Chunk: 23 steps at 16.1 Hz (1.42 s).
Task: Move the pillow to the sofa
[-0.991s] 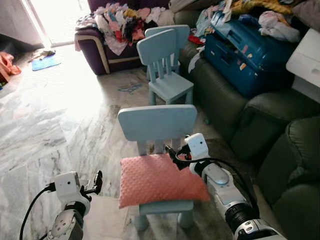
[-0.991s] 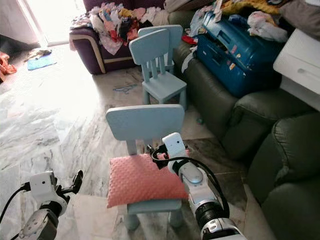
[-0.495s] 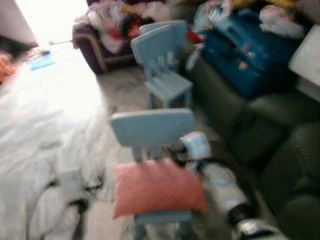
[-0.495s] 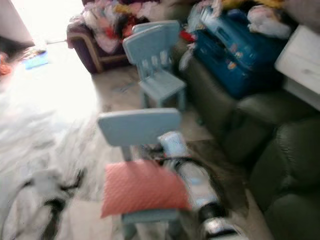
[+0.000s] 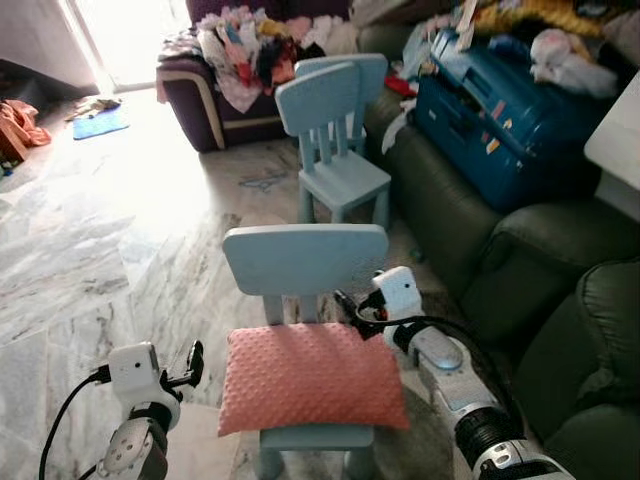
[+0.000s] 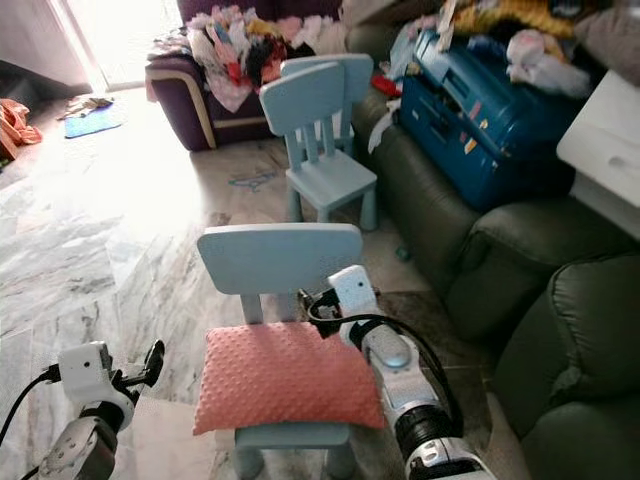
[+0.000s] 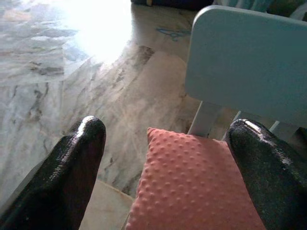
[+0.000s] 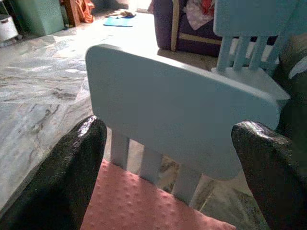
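Pink pillow (image 5: 312,377) lying on small blue chair (image 5: 303,258), lower centre; right gripper (image 5: 348,305) spread wide at its far corner; left gripper (image 5: 190,362) released, lower left.

Silver arms with black cables, white wrist blocks and glossy black fingers (image 7: 79,158).

The pink pillow (image 5: 312,375) is showing a nubbly, dotted cloth. Under it, the pale blue chair (image 5: 305,260) is looking like smooth matt plastic. Beneath the chair, the marble floor (image 5: 90,250) is gleaming glossily.
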Tool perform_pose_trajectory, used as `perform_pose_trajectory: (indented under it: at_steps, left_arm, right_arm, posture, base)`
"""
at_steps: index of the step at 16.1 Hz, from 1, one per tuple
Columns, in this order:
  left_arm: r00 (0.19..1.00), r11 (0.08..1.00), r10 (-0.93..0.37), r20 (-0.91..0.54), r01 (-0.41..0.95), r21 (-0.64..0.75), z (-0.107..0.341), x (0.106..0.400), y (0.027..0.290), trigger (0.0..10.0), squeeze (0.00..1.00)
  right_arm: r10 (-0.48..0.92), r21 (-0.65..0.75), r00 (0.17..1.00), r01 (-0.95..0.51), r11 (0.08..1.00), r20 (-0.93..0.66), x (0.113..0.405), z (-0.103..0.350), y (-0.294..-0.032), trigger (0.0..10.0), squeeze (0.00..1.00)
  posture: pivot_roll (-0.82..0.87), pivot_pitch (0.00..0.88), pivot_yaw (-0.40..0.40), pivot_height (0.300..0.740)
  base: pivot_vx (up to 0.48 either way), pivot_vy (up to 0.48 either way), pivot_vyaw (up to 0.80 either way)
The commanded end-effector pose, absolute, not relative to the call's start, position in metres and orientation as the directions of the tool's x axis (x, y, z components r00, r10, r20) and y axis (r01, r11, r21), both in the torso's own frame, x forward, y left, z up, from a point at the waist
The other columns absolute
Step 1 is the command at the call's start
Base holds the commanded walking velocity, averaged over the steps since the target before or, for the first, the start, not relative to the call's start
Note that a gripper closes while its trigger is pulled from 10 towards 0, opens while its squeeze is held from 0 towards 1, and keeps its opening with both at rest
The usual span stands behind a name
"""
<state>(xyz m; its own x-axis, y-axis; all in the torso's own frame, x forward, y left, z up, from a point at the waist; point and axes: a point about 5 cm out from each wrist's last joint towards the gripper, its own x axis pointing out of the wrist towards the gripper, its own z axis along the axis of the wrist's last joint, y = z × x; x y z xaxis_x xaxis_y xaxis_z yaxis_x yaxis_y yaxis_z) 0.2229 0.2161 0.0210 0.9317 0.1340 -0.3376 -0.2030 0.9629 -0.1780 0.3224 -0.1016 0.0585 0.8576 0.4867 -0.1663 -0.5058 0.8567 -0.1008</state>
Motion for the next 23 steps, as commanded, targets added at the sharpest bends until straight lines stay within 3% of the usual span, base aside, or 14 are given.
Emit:
perform_pose_trajectory:
  at_steps: [1, 10, 14, 18, 21, 23]
  left_arm:
    - [0.924, 0.963, 0.154, -0.349, -0.220, -0.156, 0.021, 0.222, 0.221, 10.0, 0.00]
    - [0.925, 0.971, 0.148, -0.350, -0.203, -0.124, 0.017, 0.214, 0.226, 10.0, 0.00]
    - [0.951, 0.984, 0.094, -0.295, -0.134, -0.119, 0.028, 0.193, 0.222, 10.0, 0.00]
    - [0.958, 0.994, 0.024, -0.285, -0.052, -0.091, 0.041, 0.155, 0.216, 10.0, 0.00]
    - [0.954, 0.994, 0.023, -0.299, -0.052, -0.091, 0.038, 0.147, 0.219, 10.0, 0.00]
    - [0.951, 0.993, 0.001, -0.310, -0.038, -0.114, 0.027, 0.148, 0.224, 10.0, 0.00]
  right_arm:
    - [0.500, -0.096, 0.851, -0.517, 0.850, -0.157, 0.323, 0.061, -0.095, 10.0, 0.00]
    - [0.484, -0.024, 0.858, -0.494, 0.869, -0.171, 0.323, 0.059, -0.100, 10.0, 0.00]
    - [0.472, 0.037, 0.869, -0.472, 0.881, -0.146, 0.317, 0.062, -0.111, 10.0, 0.00]
    - [0.455, 0.003, 0.884, -0.457, 0.889, -0.104, 0.295, 0.081, -0.133, 10.0, 0.00]
    - [0.398, 0.004, 0.892, -0.407, 0.913, -0.214, 0.261, 0.064, -0.161, 10.0, 0.00]
    - [0.372, 0.011, 0.897, -0.380, 0.925, -0.241, 0.246, 0.068, -0.164, 10.0, 0.00]
  posture:
    - [-0.10, 0.071, 0.055, 0.740]
    - [-0.10, 0.076, 0.048, 0.740]
    - [-0.08, 0.093, 0.046, 0.740]
    - [-0.07, 0.107, 0.040, 0.740]
    - [-0.08, 0.106, 0.036, 0.740]
    - [-0.09, 0.104, 0.040, 0.740]
  base:
    - [0.000, 0.000, 0.00]
    - [0.000, 0.000, 0.00]
    - [0.000, 0.000, 0.00]
    - [0.000, 0.000, 0.00]
    - [0.000, 0.000, 0.00]
    - [0.000, 0.000, 0.00]
